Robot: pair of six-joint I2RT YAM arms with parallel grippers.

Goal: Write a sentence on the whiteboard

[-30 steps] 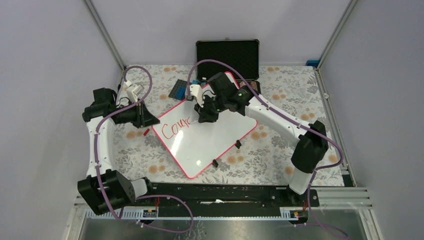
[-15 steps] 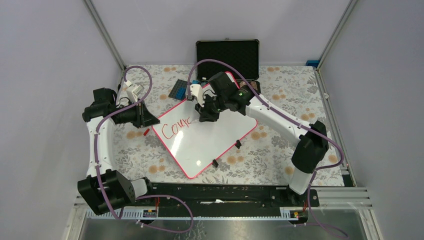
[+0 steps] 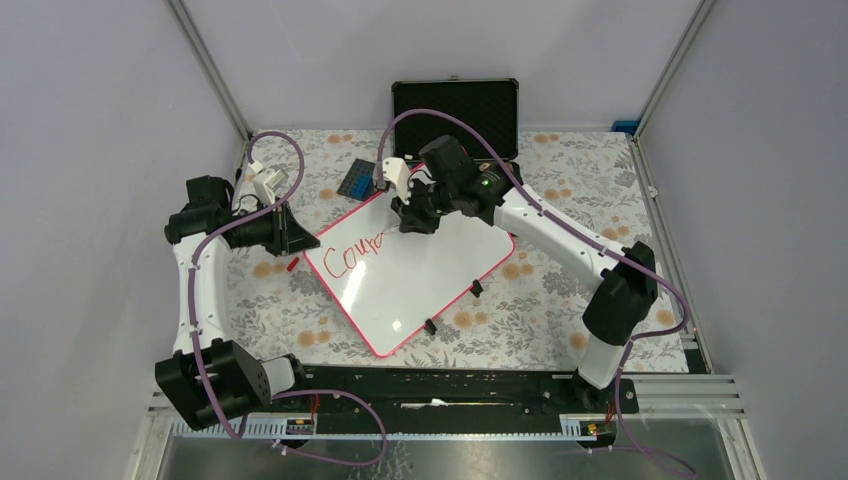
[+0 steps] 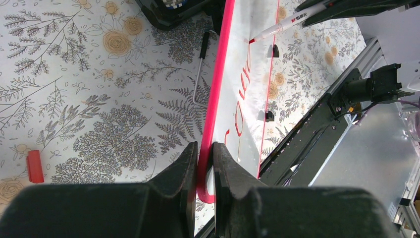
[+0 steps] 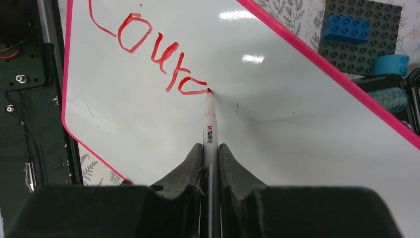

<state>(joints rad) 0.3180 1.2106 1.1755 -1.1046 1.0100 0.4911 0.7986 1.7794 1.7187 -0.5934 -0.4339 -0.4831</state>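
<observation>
Writing step, early on: the right hand is clamped on a white-barrelled red marker, tip seemingly touching the large glossy white whiteboard with its thin pink-red frame. The red handwritten word reads roughly "Coura" and ends just ahead of that hand's fingertips. Next it likely needs strokes running away from those letters. The left hand is clamped on the frame edge, the whiteboard stretching ahead of it on the floral surface.
</observation>
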